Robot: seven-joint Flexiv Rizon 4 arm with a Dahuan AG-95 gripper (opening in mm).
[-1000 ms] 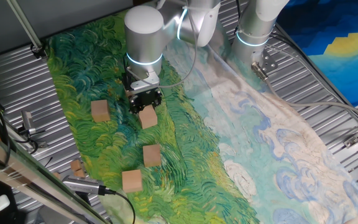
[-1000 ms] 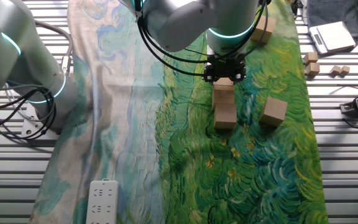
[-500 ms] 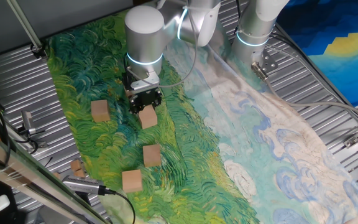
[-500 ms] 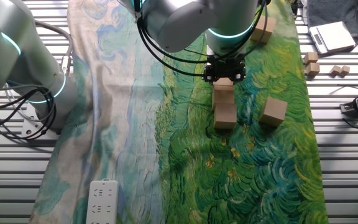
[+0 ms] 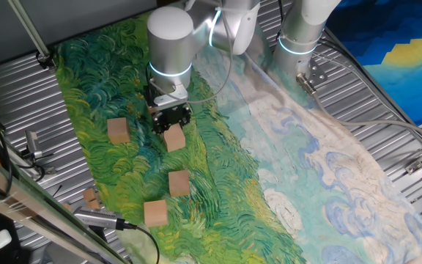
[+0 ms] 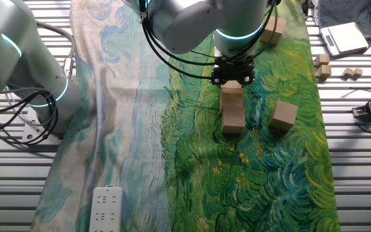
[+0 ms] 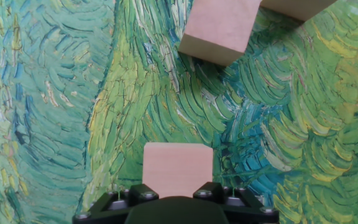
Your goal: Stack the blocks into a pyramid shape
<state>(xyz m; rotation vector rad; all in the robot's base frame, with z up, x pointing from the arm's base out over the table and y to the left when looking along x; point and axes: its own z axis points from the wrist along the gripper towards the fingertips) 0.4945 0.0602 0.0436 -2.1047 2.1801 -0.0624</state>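
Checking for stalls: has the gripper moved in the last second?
No. In one fixed view the gripper sits at the same spot relative to the loose block beside it, closed on a block.

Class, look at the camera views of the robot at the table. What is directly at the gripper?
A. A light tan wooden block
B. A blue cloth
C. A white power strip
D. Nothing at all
A: the gripper sits over a light tan wooden block, seen between its fingers in the hand view.
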